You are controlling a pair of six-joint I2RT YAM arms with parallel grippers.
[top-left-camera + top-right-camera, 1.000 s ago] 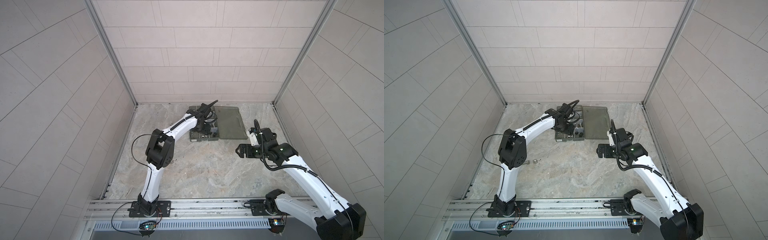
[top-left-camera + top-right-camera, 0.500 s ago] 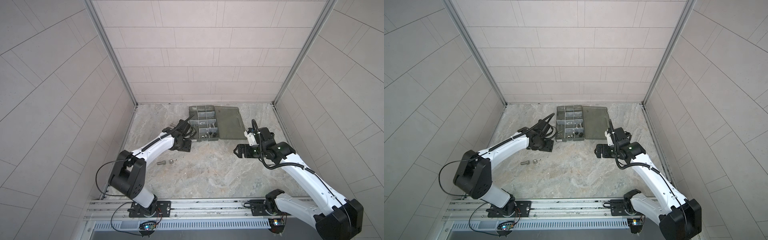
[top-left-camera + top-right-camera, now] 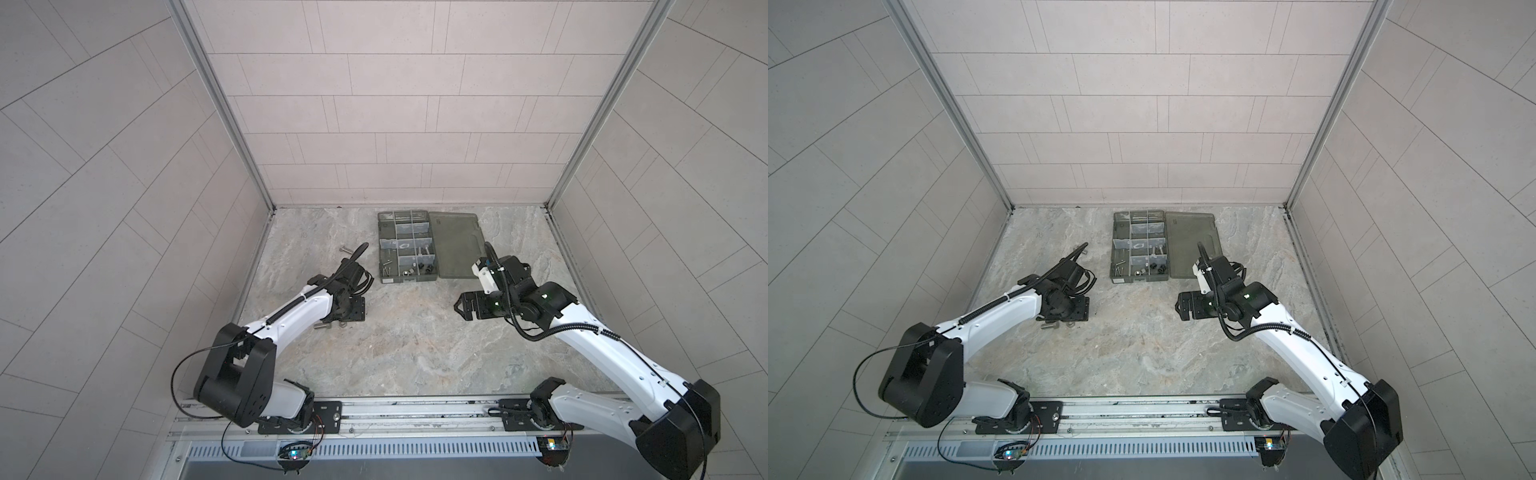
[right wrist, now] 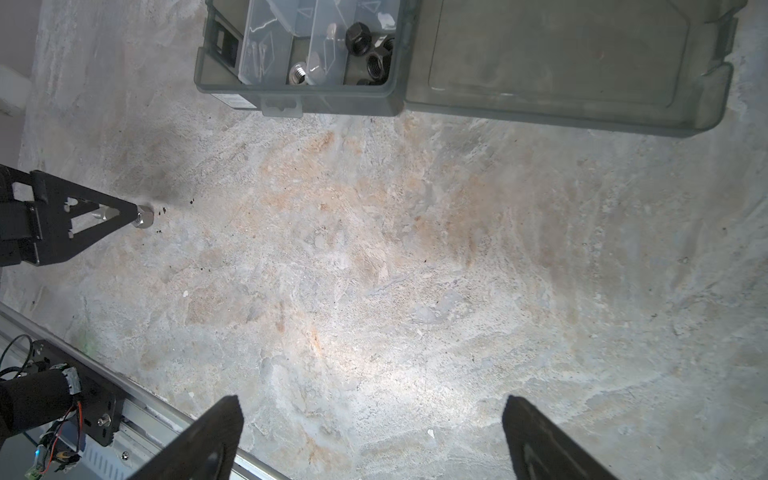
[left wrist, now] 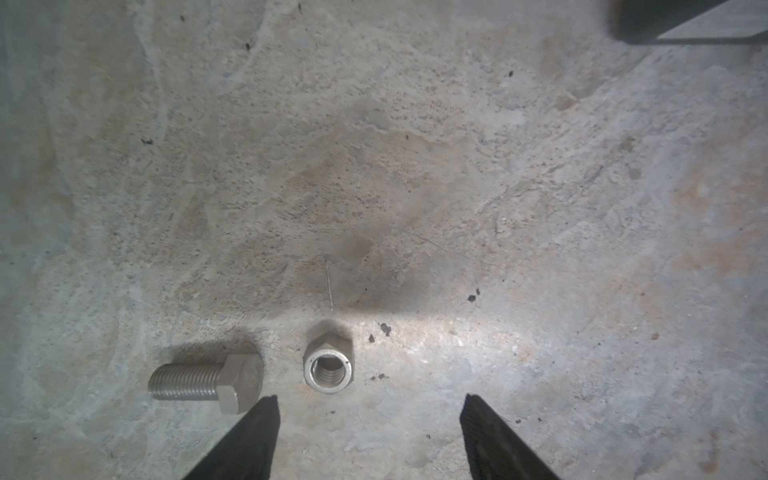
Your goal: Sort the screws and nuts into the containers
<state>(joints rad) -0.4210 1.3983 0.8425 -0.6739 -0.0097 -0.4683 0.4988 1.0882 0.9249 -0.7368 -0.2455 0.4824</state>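
Fingers (image 5: pixel 249 440) on the left gripper (image 5: pixel 369 399) are spread wide with nothing in them, hanging low over the table (image 5: pixel 415 187). A silver nut (image 5: pixel 328 366) sits just past the tips with its threaded hole facing the camera. It's inside the gap but closer to one finger. A bolt (image 5: pixel 208 382) lies flat right beside it, head toward the nut, not touching it. From the right wrist view one tip looks right at the nut, but I can't say if it's actually touching.

Right gripper (image 4: pixel 372 399) is wide open too, empty, over bare table well apart from those loose parts.

Further back is the box (image 3: pixel 409 281), its lid (image 3: pixel 457 245) lying open flat to its right. In the near row of compartments there are black nuts (image 4: pixel 370 54) in the corner by the lid, silver nuts (image 4: pixel 301 72) next door, and thin screws (image 4: pixel 259 54) after that. Another bolt (image 3: pixel 345 249) lies loose on the table left of the box.
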